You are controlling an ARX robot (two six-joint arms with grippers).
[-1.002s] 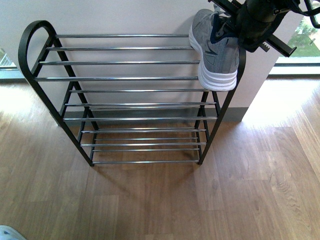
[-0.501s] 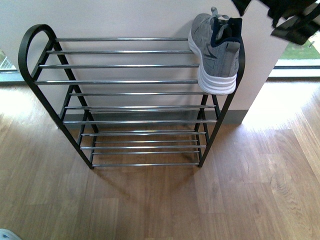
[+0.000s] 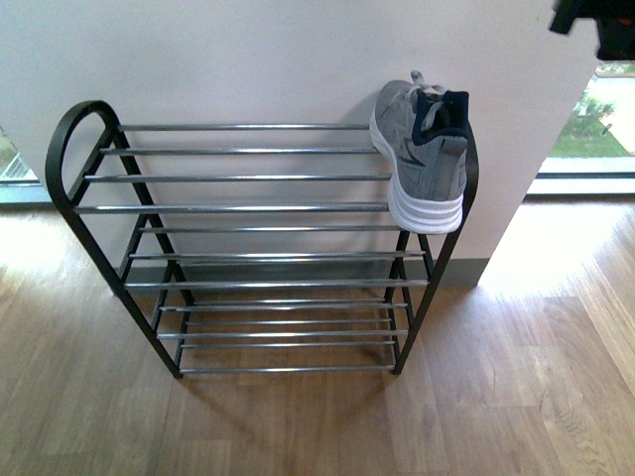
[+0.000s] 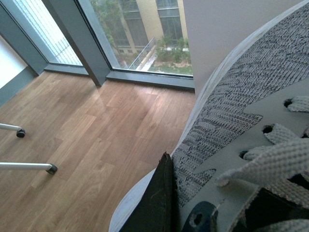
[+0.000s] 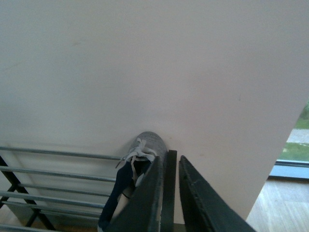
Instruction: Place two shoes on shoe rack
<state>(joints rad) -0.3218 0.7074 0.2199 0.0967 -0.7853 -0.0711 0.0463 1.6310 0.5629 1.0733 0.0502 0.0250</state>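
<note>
One sneaker (image 3: pixel 422 149) on top shelf of rack (image 3: pixel 238 208), far right end, heel out. R gripper (image 5: pixel 176 159) clear of it, fingers together, empty. L gripper (image 4: pixel 207 198) clamped on 2nd sneaker (image 4: pixel 231 121).

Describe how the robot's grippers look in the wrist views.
The right gripper has two flat, matte black fingers tapering to narrow tips, edges scuffed pale. The left gripper's one visible finger is a black, finely scratched wedge against the grey knit sneaker. No cables or markings show. The front view catches only a black scrap of arm.
</note>
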